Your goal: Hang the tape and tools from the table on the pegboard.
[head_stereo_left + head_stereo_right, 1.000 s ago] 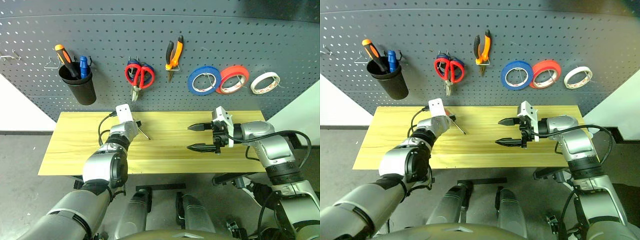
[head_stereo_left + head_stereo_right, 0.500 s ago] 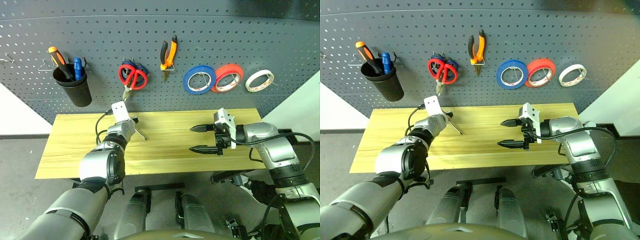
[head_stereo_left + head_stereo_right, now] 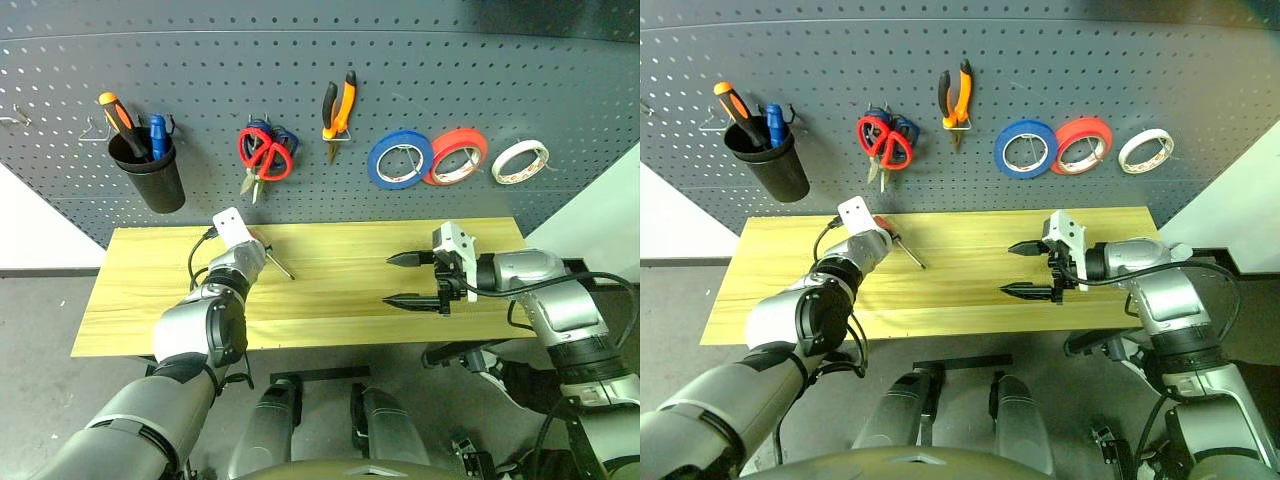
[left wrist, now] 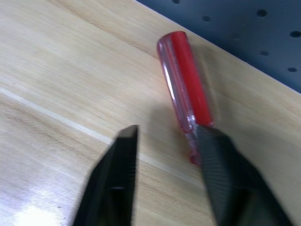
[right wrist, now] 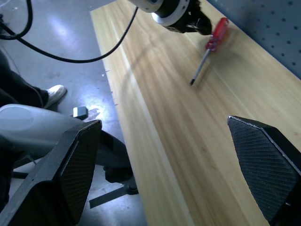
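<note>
Left wrist view has the red-handled screwdriver (image 4: 184,82) lying flat on the desk (image 4: 56,80), close to the back edge under the pegboard (image 3: 300,90). The left tool (image 4: 175,141) sits right over the shaft end: one finger (image 4: 217,165) is touching the spot where the handle meets the metal, the other finger (image 4: 120,165) is off to the side on bare wood. So the jaws are partway in with a gap showing, not clamped on anything yet. A second ago that tool was spread wide, so it's clearly narrowed since then, while the screwdriver looks to be in the same spot on the desk.

Over on the other side, the right tool (image 3: 412,279) hangs above the desk with its fingers spread wide, nothing in it, pointing toward the left arm, about where it was before.

Up on the pegboard: red scissors (image 3: 264,157), orange-and-black pliers (image 3: 338,108), then the blue roll (image 3: 400,160), the red-orange roll (image 3: 460,156) and the whitish tape (image 3: 520,161). A black cup (image 3: 152,178) hangs at the far left.
</note>
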You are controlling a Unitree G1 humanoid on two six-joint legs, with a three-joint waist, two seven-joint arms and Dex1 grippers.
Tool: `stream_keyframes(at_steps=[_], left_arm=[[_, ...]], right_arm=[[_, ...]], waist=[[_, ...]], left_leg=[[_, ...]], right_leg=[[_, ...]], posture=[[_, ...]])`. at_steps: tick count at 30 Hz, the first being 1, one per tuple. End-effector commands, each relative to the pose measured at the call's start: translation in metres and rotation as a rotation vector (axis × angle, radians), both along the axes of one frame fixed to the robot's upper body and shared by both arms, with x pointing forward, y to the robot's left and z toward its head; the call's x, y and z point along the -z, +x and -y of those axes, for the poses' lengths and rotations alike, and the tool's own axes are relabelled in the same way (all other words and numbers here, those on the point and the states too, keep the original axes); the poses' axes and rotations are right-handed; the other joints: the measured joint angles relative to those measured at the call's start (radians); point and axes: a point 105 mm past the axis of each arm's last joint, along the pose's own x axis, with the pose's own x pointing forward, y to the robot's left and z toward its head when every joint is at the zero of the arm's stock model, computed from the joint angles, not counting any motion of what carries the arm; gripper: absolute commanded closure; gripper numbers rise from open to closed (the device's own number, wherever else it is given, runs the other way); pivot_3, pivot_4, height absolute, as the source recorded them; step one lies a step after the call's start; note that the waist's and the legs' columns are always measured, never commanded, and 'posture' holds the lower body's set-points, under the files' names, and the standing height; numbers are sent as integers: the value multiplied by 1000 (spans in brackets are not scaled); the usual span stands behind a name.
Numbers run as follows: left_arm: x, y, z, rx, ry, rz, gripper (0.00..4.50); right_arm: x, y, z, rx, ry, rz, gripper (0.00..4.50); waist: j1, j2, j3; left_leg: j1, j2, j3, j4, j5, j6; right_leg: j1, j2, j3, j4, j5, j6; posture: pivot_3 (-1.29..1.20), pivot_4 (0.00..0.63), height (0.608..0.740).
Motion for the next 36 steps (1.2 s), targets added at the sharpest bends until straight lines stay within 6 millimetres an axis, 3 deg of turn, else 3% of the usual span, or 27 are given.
stream_keyframes(at_steps=[1, 9, 12, 16, 28, 36], left_arm=[[1, -1, -4, -14, -3, 3, 2624], [-3, 2, 1, 68, 73, 20, 2624], [-4, 3, 3, 53, 66, 22, 2060], [-2, 1, 1, 25, 61, 19, 754], [3, -1, -2, 14, 33, 1, 754], [8, -6, -5, 16, 71, -42, 754]], right_arm=[[-7, 1, 11, 34, -5, 36, 0], [-3, -3, 16, 52, -10, 29, 0], [-3, -3, 15, 47, -9, 32, 0], [-3, -2, 13, 47, -8, 37, 0], [2, -12, 31, 99, -74, 26, 0], [-2, -14, 29, 100, -60, 32, 0]], waist=[[-3, 0, 0], [-24, 0, 0], [-25, 0, 0], [-25, 0, 0], [-43, 0, 0], [-49, 0, 0]], left_leg=[[0, 0, 0, 0, 0, 0], [1, 0, 1, 0, 0, 0], [2, 0, 1, 1, 0, 0], [2, 0, 2, 3, 0, 0], [2, 0, 3, 8, 0, 0], [2, 2, 3, 9, 0, 1]], right_leg=[[0, 0, 0, 0, 0, 0], [0, 0, 1, 2, 0, 0], [0, 0, 1, 3, 0, 0], [0, 0, 1, 6, 0, 0], [3, -1, 1, 6, 0, 1], [3, 0, 1, 7, -1, 3]], posture=[[-66, 226, 740], [-66, 223, 740], [-64, 219, 740], [-69, 214, 740], [-129, 218, 740], [-139, 233, 740]])
